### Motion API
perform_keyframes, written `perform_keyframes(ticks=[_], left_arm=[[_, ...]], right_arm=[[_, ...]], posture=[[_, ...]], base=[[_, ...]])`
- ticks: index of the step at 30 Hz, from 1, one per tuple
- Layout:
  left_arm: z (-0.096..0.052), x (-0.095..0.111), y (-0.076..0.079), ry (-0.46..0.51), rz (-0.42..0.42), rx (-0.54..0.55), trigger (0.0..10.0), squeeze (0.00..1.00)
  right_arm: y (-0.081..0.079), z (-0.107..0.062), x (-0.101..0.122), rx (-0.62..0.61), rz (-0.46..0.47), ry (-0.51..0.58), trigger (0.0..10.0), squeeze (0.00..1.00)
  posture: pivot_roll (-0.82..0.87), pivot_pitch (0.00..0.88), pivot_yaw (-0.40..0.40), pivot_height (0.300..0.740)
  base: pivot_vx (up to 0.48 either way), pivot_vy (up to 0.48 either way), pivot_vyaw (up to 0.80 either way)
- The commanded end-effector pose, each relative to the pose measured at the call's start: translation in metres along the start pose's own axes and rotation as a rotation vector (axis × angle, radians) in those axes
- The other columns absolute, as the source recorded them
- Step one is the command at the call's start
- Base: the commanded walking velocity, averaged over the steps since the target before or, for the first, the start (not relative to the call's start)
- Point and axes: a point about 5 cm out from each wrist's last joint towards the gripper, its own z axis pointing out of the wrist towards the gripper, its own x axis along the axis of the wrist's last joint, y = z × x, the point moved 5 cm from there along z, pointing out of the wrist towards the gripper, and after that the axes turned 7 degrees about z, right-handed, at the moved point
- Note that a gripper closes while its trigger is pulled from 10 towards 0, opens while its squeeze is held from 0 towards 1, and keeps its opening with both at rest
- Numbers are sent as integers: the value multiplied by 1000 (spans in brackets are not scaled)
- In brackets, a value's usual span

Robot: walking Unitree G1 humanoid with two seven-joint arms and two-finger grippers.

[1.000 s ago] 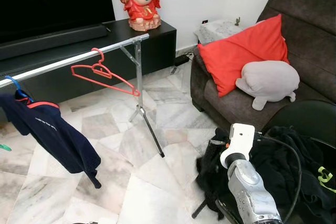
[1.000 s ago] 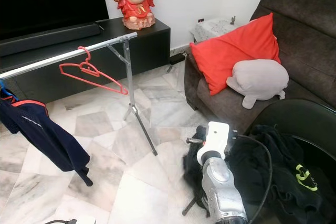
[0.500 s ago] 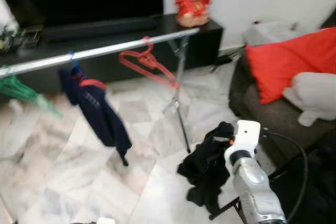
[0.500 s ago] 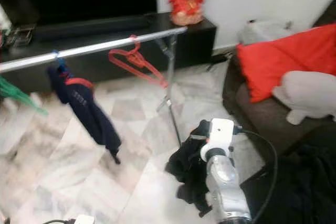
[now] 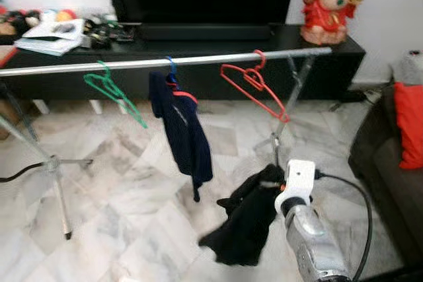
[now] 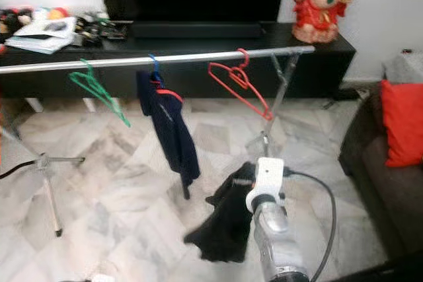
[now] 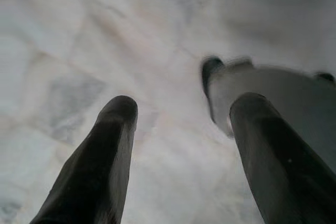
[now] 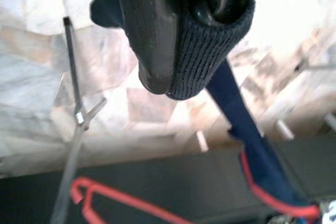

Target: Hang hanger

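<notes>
1. Right wrist view looks past the right gripper [image 8: 194,30], whose black fingers are closed on a ribbed dark cuff; whether there is a hanger inside the dark garment [image 5: 244,222] is hard to make out.
2. From the head camera, that garment dangles from the right arm, low over the marble floor [image 5: 119,209], near and just right of the rail's middle.
3. Beyond it runs the silver rail [image 5: 165,62], carrying a green hanger [image 5: 112,90] at left, a navy shirt [image 5: 182,127] on a blue hanger at centre, and a red hanger [image 5: 254,87] at right.
4. To hang it well, I would first check whether it is on a hanger and, if not, put it on an empty one, then raise the load well above the rail, aim for the bare stretch between the navy shirt and the red hanger, and lower the hook squarely over the bar before letting go.
5. Left gripper [image 7: 178,124] points at the floor, fingers spread and empty.
</notes>
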Motion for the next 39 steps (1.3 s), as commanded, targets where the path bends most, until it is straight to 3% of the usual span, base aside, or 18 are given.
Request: perform_keyframes(ticks=[1,2,4,5,7,8,9,12,18,22,39], left_arm=[[-1,2,1,30,9,28,10000,0],[-1,6,-1,58,-6,56,10000,0],[-8,50,-54,298,-48,159,10000,0],[-12,62,-62,358,-42,175,10000,0],[-19,86,-67,475,-20,197,10000,0],[-19,86,-67,475,-20,197,10000,0],[-28,104,-71,574,-15,225,10000,0],[-41,121,-75,679,-38,258,10000,0],[-56,131,-64,769,-53,231,10000,0],[-59,132,-59,780,-59,215,10000,0],[-66,133,-57,772,-73,189,10000,0]], right_arm=[[22,-1,-8,-50,-12,-17,10000,0],[28,-2,-18,-59,-14,-44,10000,0],[43,-7,-40,-101,-15,-107,10000,0],[48,-9,-47,-116,-13,-129,10000,0],[57,-16,-65,-149,-5,-179,10000,0],[57,-16,-65,-149,-5,-179,10000,0],[64,-22,-78,-176,3,-217,10000,0],[71,-31,-94,-210,22,-256,10000,0],[73,-44,-117,-235,27,-301,10000,0],[73,-45,-119,-244,34,-300,10000,0],[68,-29,-93,-220,29,-198,10000,0]], posture=[[-15,72,7,740],[-13,71,5,740],[-10,63,3,740],[-9,62,3,740],[-9,53,2,740],[-9,53,2,740],[-6,46,1,740],[1,41,2,740],[-7,22,12,740],[-8,12,16,740],[-3,12,20,740]], base=[[0,0,0],[0,0,0],[0,0,0],[0,0,0],[0,0,0],[0,0,0],[0,0,0],[0,0,0],[0,0,0],[0,169,0],[0,392,0]])
